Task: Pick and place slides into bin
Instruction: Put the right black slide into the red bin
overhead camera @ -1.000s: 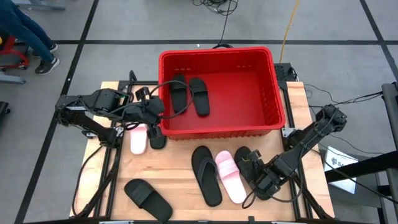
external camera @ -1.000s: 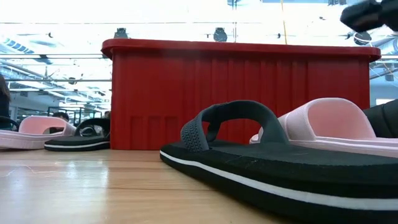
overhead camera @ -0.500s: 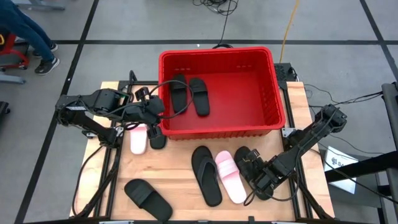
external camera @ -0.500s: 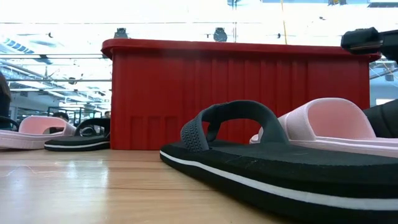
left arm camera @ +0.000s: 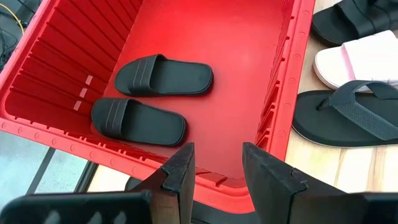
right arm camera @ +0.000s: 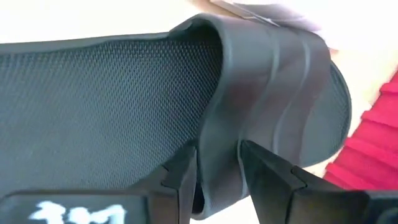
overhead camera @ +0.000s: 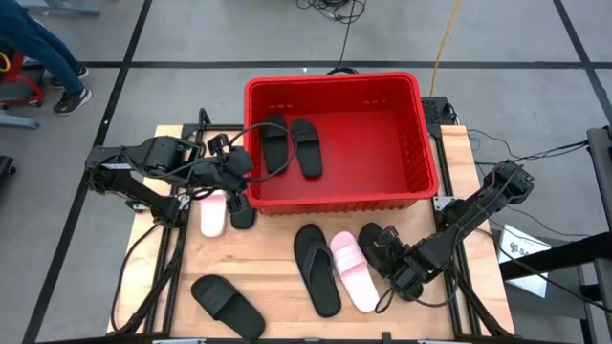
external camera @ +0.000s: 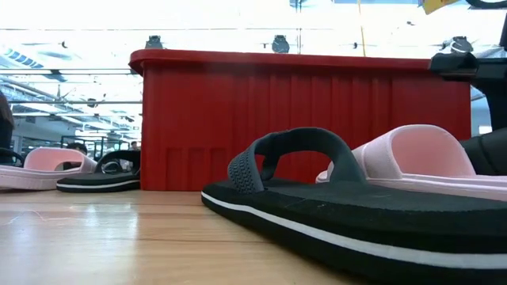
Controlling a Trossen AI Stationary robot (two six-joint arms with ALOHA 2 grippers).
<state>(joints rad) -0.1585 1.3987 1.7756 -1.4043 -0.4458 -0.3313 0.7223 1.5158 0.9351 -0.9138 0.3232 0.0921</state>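
Wooden surface point(overhead camera: 277, 287) carries the red bin point(overhead camera: 426, 162) at its far side, left gripper point(left arm camera: 216, 167) released above its near-left rim, while right gripper point(right arm camera: 217, 163) straddles only the black slide point(overhead camera: 375, 241) strap at near right, so lifting may let it slip or nudge the pink slide point(overhead camera: 352, 270) beside it.

1. Bin point(overhead camera: 427, 153): glossy red moulded plastic with ribbed, slotted walls, upper centre of the high view.
2. Black slide point(right arm camera: 186, 99): matt rubber; finely dimpled footbed, smooth ridged strap.
3. Black thong sandal point(external camera: 333, 206): matt foam sole, textured strap.
4. Pink slide point(overhead camera: 352, 268): smooth matt rubber.
5. Table point(overhead camera: 277, 277): pale wood, lightly sheened, visible grain.
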